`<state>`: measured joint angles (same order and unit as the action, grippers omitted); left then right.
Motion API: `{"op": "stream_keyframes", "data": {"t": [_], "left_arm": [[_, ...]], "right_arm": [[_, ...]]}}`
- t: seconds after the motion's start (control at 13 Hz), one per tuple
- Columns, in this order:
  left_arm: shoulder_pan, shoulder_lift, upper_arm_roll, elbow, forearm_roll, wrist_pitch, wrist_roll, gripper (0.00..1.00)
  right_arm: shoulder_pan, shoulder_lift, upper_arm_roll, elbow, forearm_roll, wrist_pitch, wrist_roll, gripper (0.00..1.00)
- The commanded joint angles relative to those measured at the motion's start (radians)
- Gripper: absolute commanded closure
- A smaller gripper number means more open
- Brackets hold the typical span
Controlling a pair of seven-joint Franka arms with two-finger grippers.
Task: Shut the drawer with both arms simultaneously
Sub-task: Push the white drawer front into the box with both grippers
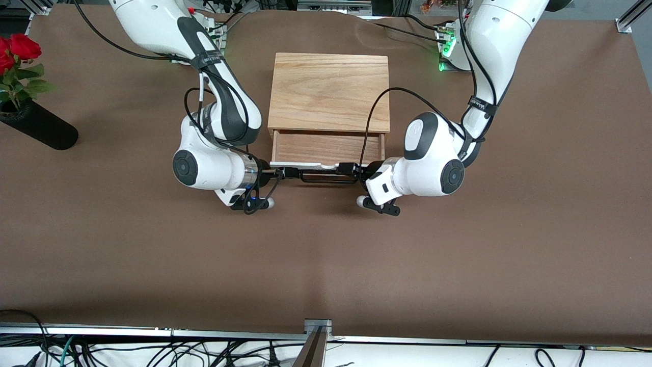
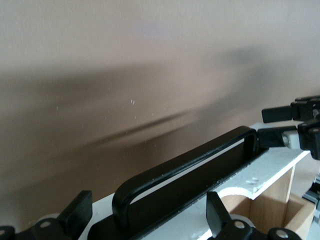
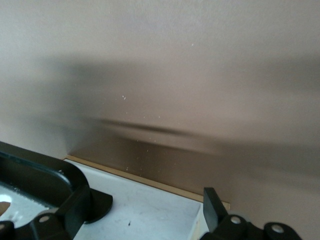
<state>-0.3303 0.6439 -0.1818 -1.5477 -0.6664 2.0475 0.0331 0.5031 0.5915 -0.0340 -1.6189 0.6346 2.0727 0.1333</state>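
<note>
Brown matte table, felt-like, bare over most of its surface. Light-wood box casing, rectangular, grain running across, sits mid-table between the two arm bases. Left arm and right arm, glossy white with black joint bands, both bent down toward the drawer. Drawer: shallow wood tray, pulled partly out of the casing toward the front camera, white front panel facing that camera, long axis running from one arm's end of the table to the other. Black wire bar handle lies parallel to the panel. Left gripper at the handle's end nearest the left arm, jaws spread astride the panel edge; right gripper at the other end, jaws likewise spread across the panel. Black vase with red roses at the right arm's end.
</note>
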Motion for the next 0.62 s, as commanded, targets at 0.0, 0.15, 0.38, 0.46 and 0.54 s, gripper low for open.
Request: {"op": "stream_keyframes", "data": {"t": [0.0, 0.15, 0.38, 0.46, 0.54], "left_arm": [[0.019, -0.009, 0.005, -0.008, -0.013, -0.093, 0.047, 0.0], [0.024, -0.01, 0.004, -0.008, -0.015, -0.118, 0.047, 0.0], [0.03, -0.01, 0.004, -0.006, -0.015, -0.213, 0.047, 0.0], [0.031, -0.01, 0.005, -0.006, -0.015, -0.243, 0.047, 0.0], [0.031, -0.009, 0.005, -0.006, -0.013, -0.271, 0.045, 0.0]], "right_arm": [[0.009, -0.064, 0.028, -0.076, 0.017, -0.006, 0.057, 0.0], [0.009, -0.1, 0.029, -0.122, 0.017, -0.038, 0.058, 0.0], [0.009, -0.177, 0.029, -0.212, 0.017, -0.069, 0.058, 0.0], [0.009, -0.197, 0.029, -0.24, 0.017, -0.071, 0.058, 0.0], [0.009, -0.214, 0.029, -0.269, 0.017, -0.071, 0.058, 0.0]]}}
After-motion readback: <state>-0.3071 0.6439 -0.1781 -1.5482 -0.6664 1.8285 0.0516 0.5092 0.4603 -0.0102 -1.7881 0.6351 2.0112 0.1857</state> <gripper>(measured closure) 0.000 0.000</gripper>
